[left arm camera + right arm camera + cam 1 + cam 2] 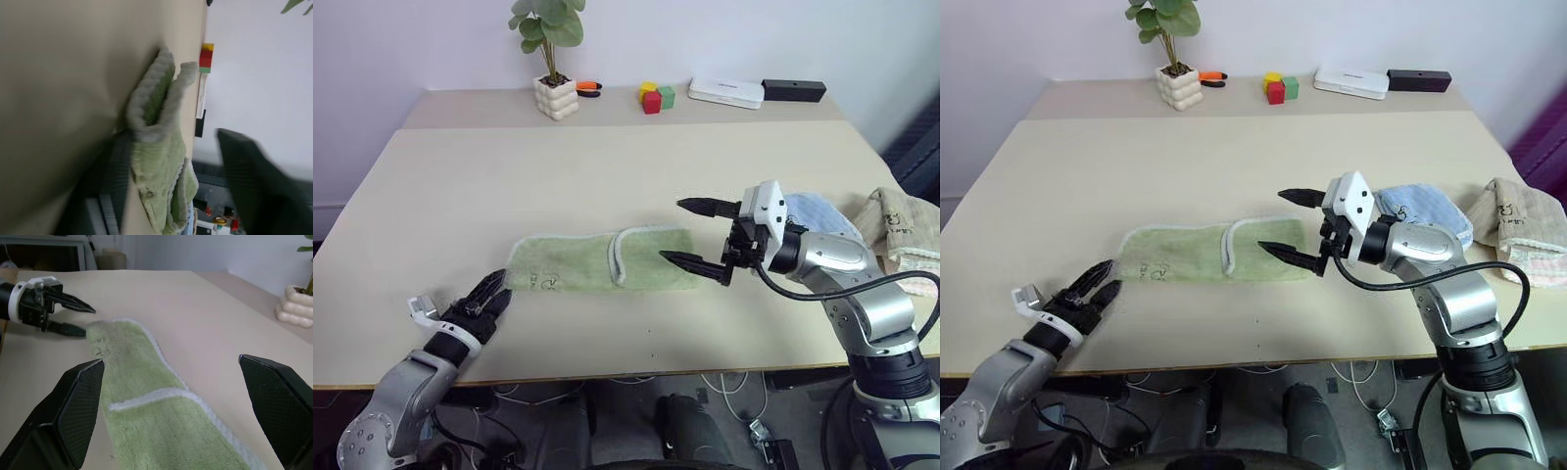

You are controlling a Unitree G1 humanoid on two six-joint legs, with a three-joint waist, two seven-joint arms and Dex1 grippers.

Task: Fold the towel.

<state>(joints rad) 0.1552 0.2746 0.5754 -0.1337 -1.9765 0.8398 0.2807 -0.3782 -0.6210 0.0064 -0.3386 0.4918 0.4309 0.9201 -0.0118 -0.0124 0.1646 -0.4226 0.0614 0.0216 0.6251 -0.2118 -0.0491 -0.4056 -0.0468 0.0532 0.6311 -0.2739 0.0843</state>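
Green towel (602, 260) partly folded on counter (607, 176).
Left end effector (492, 297) half open at its free end, nothing gripped; right end effector (697, 235) held wide open above the folded end.

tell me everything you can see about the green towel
The towel is light green terry cloth with white stitched edging and a small dark printed mark near its left end. It lies flat on the beige table as a long narrow strip, its right part folded over so a white edge crosses the middle. The left gripper sits just off its left end; contact cannot be told. The right gripper, fingers wide open, hovers over its right end.
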